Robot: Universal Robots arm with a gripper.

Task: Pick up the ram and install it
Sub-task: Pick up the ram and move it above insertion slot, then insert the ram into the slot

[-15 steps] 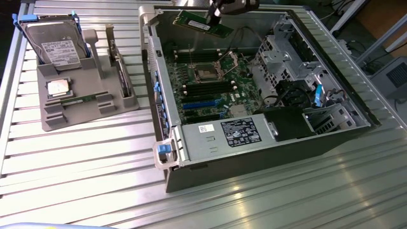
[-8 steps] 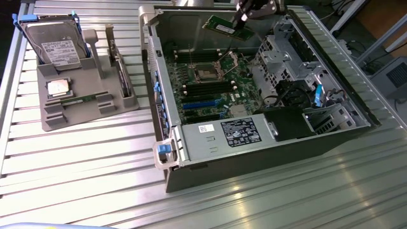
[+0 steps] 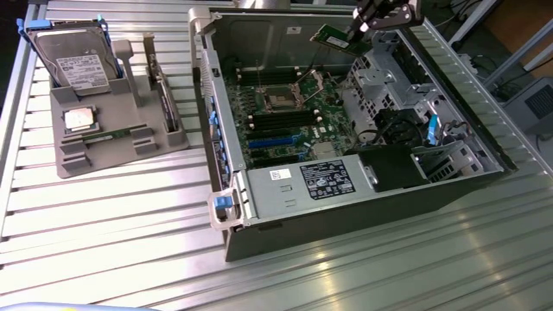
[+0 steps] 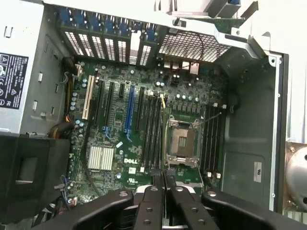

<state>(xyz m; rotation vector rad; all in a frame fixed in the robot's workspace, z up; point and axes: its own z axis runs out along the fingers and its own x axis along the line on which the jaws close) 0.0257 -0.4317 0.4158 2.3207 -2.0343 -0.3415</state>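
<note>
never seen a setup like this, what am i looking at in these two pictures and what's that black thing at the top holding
This is a single robot arm working over an open desktop computer. One picture comes from a camera standing off to the side. The other comes from a camera on the arm's wrist, looking past its own black hand into the computer case.

In the side picture the hand is above the case. It is shut on the ram, a narrow green memory stick, which it holds in the air over the motherboard. The ram is not yet in a slot.

On the slatted metal table, at the exterior view's left, sits a grey holder. It carries a hard drive and a square silver CPU chip.
</note>
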